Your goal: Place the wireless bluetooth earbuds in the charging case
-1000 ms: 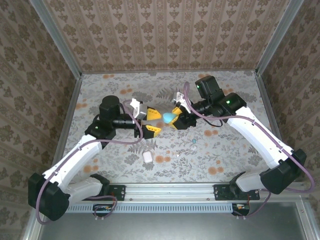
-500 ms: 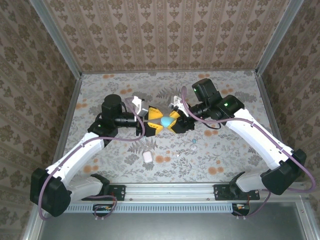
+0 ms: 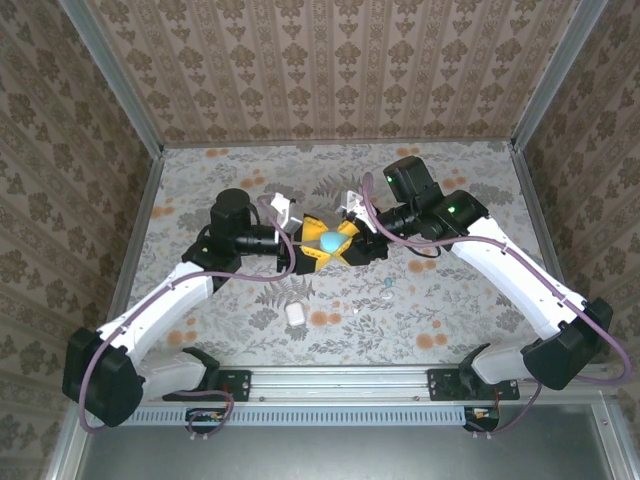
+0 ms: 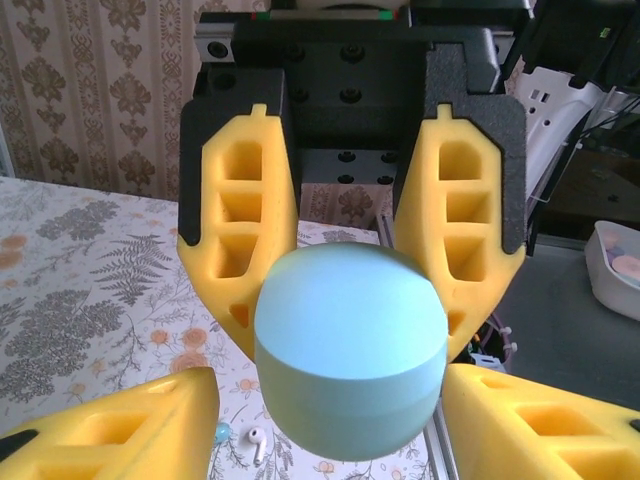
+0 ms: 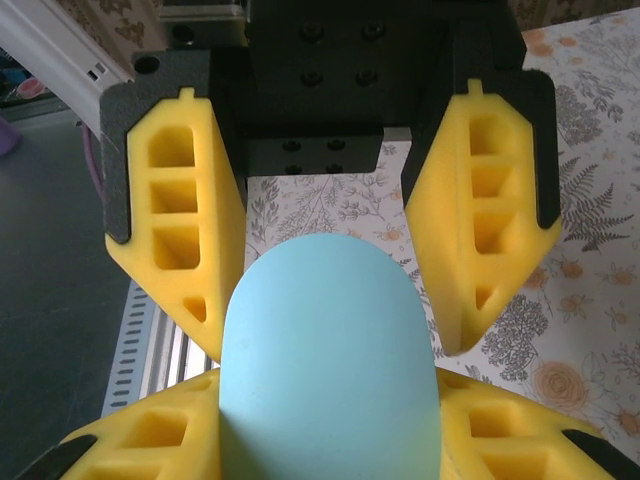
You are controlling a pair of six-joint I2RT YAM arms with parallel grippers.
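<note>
Nearest the arm bases, a white case (image 3: 296, 313) lies alone on the table (image 3: 450, 300), lid apparently down, touched by neither arm.

A little further in and to the right, a teal bud (image 3: 388, 285) lies loose on the patterned cloth. The left wrist view also shows a white bud (image 4: 257, 443) lying on the cloth below the grippers. Both are well apart from any finger.

Mid-table, raised off the surface: the teal case (image 3: 330, 241), with both arms meeting at it head-on.
- Right gripper (image 3: 348, 242): jaws partly closed, and its two yellow fingers hug the case on both sides. It has hold of the case.
- Left gripper (image 3: 312, 243): jaws about half open, set in line with the right pair and straddling the same case. One finger looks to be in contact and the other shows a sliver of gap. I cannot tell if it is actually pressing.

The case lid looks shut, with the seam line visible round the body and no opening showing.

Progress, as judged: early. No bud is seated. The step in hand looks like a two-handed hold to open the lid. Left to do: open the lid, pick up each bud, seat it in its well, close up.
</note>
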